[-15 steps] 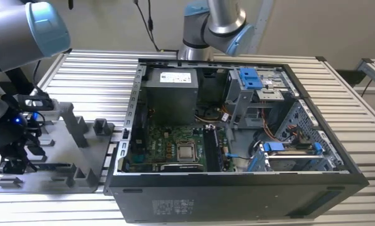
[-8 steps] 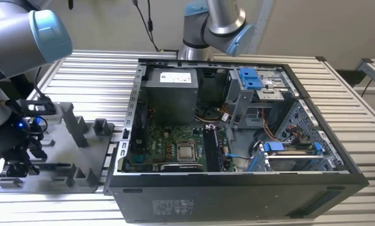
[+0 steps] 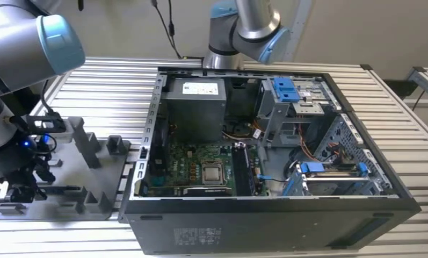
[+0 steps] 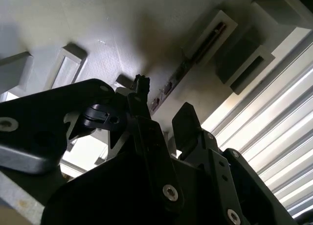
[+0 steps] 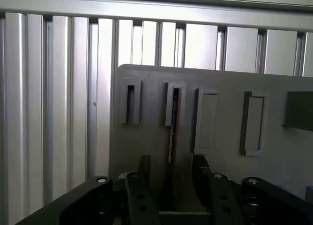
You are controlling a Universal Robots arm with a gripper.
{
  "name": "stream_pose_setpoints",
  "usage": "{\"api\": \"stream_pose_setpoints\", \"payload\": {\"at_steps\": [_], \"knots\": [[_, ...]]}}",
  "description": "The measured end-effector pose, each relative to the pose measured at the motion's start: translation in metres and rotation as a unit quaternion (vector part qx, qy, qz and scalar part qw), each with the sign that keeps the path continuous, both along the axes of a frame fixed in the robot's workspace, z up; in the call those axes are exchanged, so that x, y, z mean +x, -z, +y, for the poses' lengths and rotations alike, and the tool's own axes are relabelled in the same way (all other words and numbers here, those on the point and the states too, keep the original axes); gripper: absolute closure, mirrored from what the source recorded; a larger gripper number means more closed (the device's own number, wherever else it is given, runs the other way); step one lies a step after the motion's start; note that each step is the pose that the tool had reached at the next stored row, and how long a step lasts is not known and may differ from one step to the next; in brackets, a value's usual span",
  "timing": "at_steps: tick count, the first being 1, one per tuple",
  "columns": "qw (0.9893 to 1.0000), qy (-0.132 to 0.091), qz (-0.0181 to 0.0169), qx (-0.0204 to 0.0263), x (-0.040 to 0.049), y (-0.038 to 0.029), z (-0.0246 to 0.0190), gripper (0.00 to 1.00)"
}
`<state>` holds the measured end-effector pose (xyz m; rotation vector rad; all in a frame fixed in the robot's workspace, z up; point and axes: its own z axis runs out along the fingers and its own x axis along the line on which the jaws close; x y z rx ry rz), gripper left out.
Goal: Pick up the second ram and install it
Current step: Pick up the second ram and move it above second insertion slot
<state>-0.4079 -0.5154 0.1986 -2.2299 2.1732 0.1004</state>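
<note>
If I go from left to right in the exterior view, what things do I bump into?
Grey tray with posts → grey power-supply box → blue drive brackets

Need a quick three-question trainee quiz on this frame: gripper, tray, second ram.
1. True or false: the gripper is at the grey tray, not inside the computer case.
2. The second ram is: A) installed in the computer case; B) standing on edge in a tray slot, between the fingers; C) lifted clear of the tray.
3. Fill in: the jaws are ____ (open/shut).

Key: 1 true; 2 B; 3 open.
</note>
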Motion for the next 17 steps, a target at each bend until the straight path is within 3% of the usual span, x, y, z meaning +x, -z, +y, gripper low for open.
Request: {"api": "stream_pose_setpoints", "payload": {"at_steps": [5, 6, 8, 10, 11, 16, 17], "knots": [[1.0000, 0.000, -0.0005, 0.0001, 0.0000, 0.0001, 0.0000, 0.52], [1.0000, 0.000, -0.0006, 0.0000, 0.0000, 0.0001, 0.0000, 0.54], [1.0000, 0.000, -0.0008, 0.0000, 0.0000, 0.0001, 0.0000, 0.67], [1.0000, 0.000, -0.0009, 0.0000, 0.0000, 0.0001, 0.0001, 0.67], [1.0000, 0.000, -0.0010, 0.0000, 0.0000, 0.0001, 0.0000, 0.73], [1.0000, 0.000, -0.0014, 0.0000, 0.0000, 0.0001, 0.0000, 0.76], [1.0000, 0.000, -0.0015, 0.0000, 0.0000, 0.0001, 0.0000, 0.83]]}}
